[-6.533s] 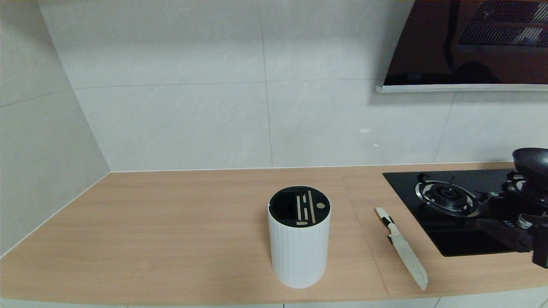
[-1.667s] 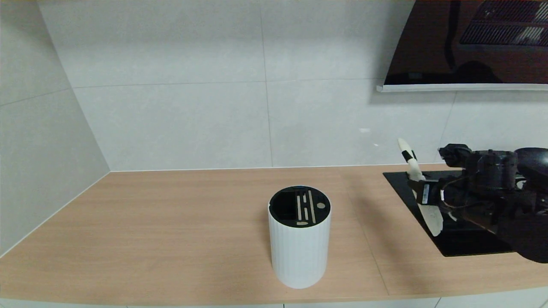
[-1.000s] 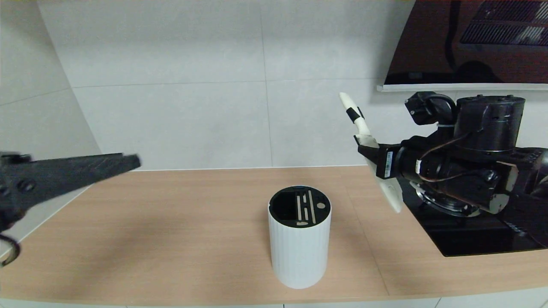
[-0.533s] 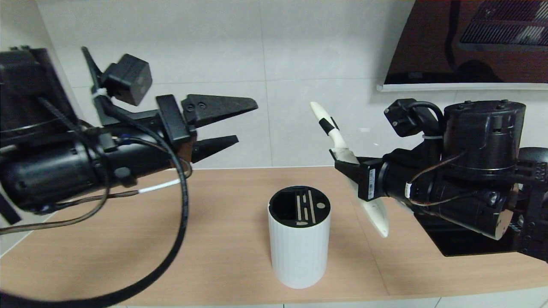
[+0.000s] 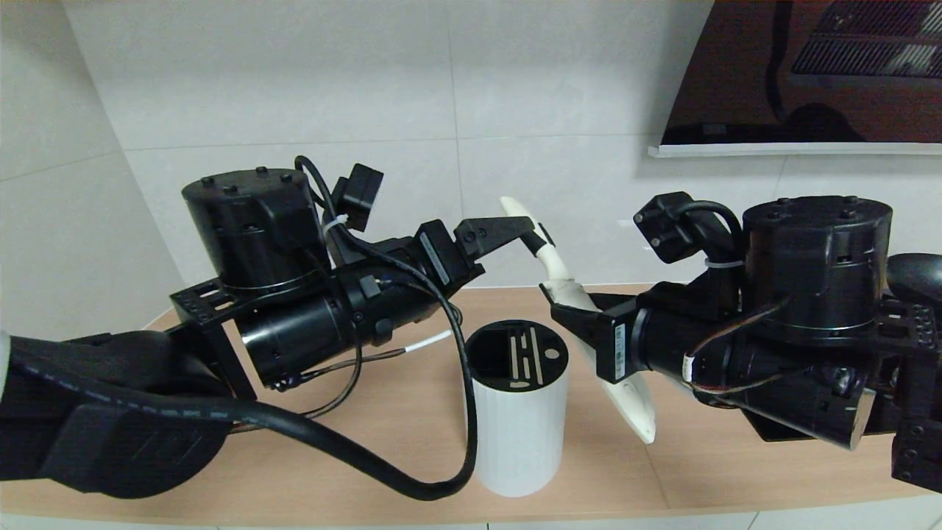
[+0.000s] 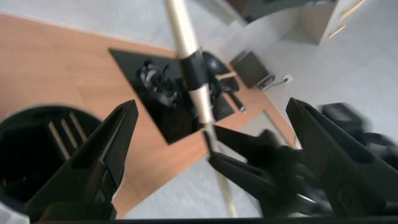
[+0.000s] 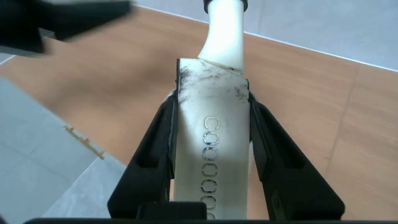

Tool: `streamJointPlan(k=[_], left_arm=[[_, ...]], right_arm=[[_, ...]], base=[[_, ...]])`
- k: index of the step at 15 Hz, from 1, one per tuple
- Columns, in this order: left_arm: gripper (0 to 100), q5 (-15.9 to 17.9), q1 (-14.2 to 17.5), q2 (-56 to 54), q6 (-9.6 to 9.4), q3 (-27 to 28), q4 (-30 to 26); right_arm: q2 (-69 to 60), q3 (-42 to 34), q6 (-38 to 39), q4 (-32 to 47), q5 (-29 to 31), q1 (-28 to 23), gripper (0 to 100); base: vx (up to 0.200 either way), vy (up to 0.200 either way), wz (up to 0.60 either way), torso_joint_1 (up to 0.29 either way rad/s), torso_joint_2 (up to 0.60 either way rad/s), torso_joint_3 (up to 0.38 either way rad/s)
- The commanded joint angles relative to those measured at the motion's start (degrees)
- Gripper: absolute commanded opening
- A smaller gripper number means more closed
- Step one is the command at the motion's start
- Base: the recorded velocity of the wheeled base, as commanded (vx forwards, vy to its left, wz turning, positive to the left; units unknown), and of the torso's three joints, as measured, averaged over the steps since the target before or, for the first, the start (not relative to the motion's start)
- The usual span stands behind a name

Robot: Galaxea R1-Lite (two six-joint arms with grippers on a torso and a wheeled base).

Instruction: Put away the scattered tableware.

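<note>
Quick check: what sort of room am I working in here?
Most likely a home kitchen: a black gas hob set into a light wooden countertop, a dark glass range hood above, and white wall tiles behind.

This is a home kitchen. A pale wooden counter (image 5: pixel 706 471) runs along a wall of large light-grey tiles (image 5: pixel 294 88), and a dark glass extractor hood (image 5: pixel 809 73) hangs on the wall at the right, above a black gas hob (image 6: pixel 134 62) set into the counter, with a ringed burner (image 6: pixel 158 87). On the counter stands a white ribbed knife holder (image 5: pixel 515 419), its black top cut with slots.
</note>
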State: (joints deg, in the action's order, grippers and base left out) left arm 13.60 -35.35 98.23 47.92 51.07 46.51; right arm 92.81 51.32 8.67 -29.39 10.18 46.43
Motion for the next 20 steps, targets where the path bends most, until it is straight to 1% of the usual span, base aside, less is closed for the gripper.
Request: streamJointPlan(k=[1,7,10,14,20], left_arm=[[100,0.02,-0.42,0.91,-0.02,-0.27,-0.01],[100,-0.33,-1.91,1.7,-0.11,-0.18,0.07],[100,-0.42,-2.09,1.61,-0.2,-0.09,0.16],[100,-0.51,-2.09,3.37,-0.11,-0.35,4.38],[100,-0.51,-2.18,3.63,-0.2,-0.62,4.47]], right_arm=[[0.27,-0.08,0.03,0.04,0.02,0.68,0],[0.27,-0.87,0.56,-0.05,0.02,3.22,0],[0.01,-0.96,0.65,-0.05,-0.07,3.84,0],[0.01,-1.14,0.74,-0.05,-0.07,5.25,0],[-0.17,-1.31,0.82,-0.05,-0.07,5.42,0]], base=[[0.0,0.0,0.0,0.0,0.0,0.0],[0.0,0.0,0.0,0.0,0.0,0.0],[0.0,0.0,0.0,0.0,0.0,0.0],[0.0,0.0,0.0,0.0,0.0,0.0],[0.0,0.0,0.0,0.0,0.0,0.0]])
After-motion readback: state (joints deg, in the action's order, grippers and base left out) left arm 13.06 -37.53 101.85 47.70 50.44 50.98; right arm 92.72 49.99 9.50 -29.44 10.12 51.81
